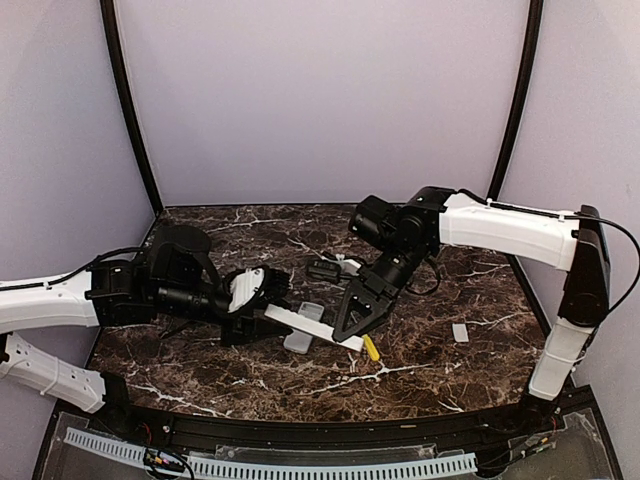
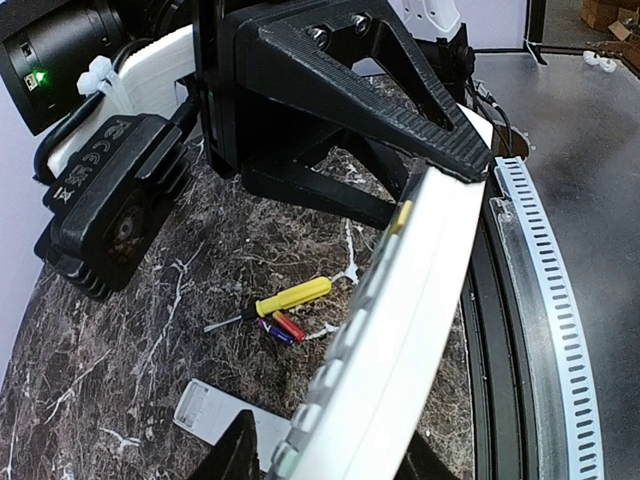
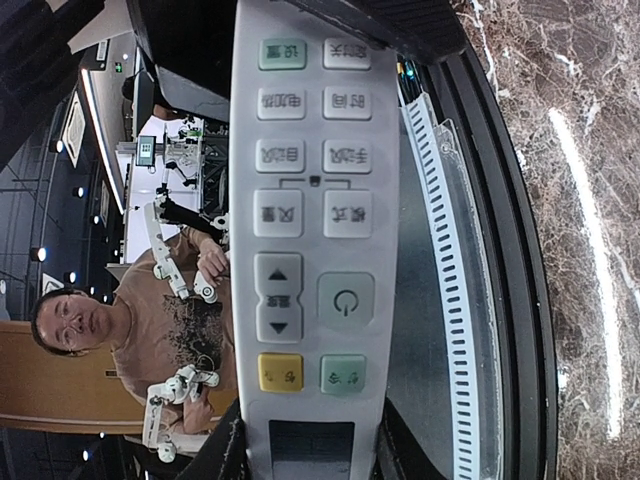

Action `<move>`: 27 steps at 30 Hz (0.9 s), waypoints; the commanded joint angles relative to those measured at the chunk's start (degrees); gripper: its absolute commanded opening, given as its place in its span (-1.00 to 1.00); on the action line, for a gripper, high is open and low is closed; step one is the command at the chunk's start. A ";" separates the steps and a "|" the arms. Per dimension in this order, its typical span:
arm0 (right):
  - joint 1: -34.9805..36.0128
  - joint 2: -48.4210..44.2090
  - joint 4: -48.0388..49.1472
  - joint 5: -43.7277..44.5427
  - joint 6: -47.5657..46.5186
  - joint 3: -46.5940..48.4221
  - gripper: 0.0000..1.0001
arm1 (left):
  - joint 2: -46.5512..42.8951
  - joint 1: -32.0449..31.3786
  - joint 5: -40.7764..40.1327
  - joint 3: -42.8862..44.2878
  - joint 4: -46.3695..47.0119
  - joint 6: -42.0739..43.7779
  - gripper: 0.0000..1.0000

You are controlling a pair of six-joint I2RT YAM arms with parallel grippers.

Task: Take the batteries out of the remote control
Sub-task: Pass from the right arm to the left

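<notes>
While the right fingers [image 2: 400, 100] clamp the remote control [image 3: 305, 330] aloft and the grip of the left fingers [image 2: 232, 460] cannot be judged, an uneven pull may drop it onto the batteries [image 2: 281, 327] lying on the desk [image 2: 150, 330] beside the screwdriver [image 2: 290, 297].

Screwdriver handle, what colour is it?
The screwdriver handle is yellow, clearest in the left wrist view.

left arm [image 1: 45, 300] extended, fingers [image 2: 236, 456] half-spread | right arm [image 1: 500, 228] bent down, fingers [image 3: 222, 456] gripping
</notes>
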 commanded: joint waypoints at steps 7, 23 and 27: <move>0.40 -0.62 2.00 -0.85 -0.97 -0.39 -1.00 | 0.93 -1.92 1.74 0.04 -1.78 -1.65 -0.45; -1.20 -1.54 7.98 -2.90 -0.27 -4.74 -0.31 | 0.50 -2.00 11.64 1.09 -6.79 -9.82 -1.00; -2.42 -2.82 10.38 -2.82 0.77 -5.68 0.17 | 0.37 -2.00 12.62 0.41 -6.11 -13.41 -1.00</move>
